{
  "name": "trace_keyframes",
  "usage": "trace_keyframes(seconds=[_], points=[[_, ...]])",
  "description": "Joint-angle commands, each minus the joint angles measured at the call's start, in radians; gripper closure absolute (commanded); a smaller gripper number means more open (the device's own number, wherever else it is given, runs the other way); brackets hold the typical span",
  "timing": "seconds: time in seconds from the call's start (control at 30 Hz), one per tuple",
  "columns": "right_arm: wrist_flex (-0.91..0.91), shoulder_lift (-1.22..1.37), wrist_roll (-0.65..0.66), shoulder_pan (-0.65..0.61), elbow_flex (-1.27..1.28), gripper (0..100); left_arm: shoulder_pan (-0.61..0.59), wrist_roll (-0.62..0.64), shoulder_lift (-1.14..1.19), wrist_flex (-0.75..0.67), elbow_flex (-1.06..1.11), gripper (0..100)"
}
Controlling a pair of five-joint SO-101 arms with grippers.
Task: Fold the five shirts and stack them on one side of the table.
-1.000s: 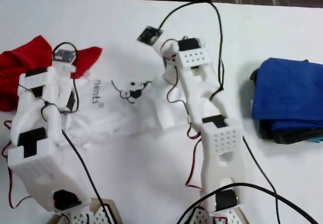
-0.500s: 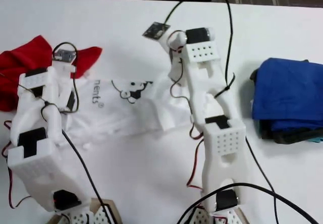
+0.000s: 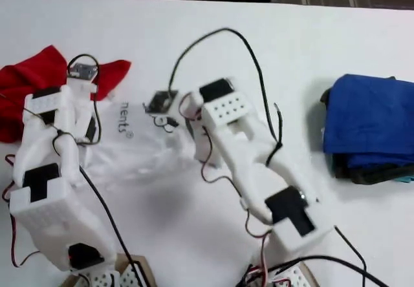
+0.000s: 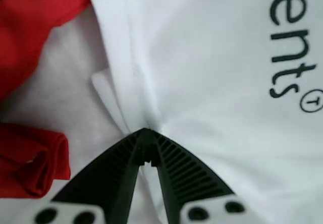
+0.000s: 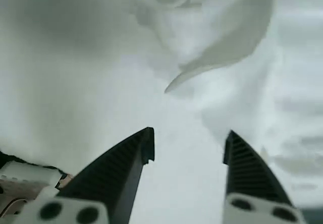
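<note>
High view: bright, even overhead light. Table (image 3: 336, 35) near blown out, white shirt (image 3: 139, 151) barely separates from it. Shadows under arms (image 3: 252, 164) soft and faint. Dark strip along far edge. Left wrist view: well lit, thin shade along shirt folds. Right wrist view: dimmer, grey shade over much of shirt, brighter twd one side.

Lab, white table (image 3: 336, 35), loose cables (image 3: 222, 31)

Spread shirt (image 3: 139, 148): on the surface (image 3: 194, 35), left of centre.
Bunched shirt (image 3: 26, 80): at the left edge, just beside the spread shirt.
Folded stack (image 3: 369, 122): at the right edge, well apart.
Left claw (image 4: 146, 158): on the spread shirt's left side.
Right claw (image 5: 186, 148): over its right part.
</note>
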Motion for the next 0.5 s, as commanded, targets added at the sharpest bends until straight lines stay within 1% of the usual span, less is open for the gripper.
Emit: trace_keyframes(seconds=[0.0, 0.17, 0.47], points=[[-0.079, -0.096, -0.005, -0.015, 0.121, 69.0, -0.009, -0.002, -0.003, -0.032, -0.001, 97], [-0.217, -0.096, -0.009, -0.015, 0.249, 69.0, -0.009, -0.002, -0.003, -0.032, -0.001, 97], [-0.369, -0.091, -0.009, -0.007, 0.265, 69.0, -0.009, -0.002, -0.003, -0.032, -0.001, 97]])
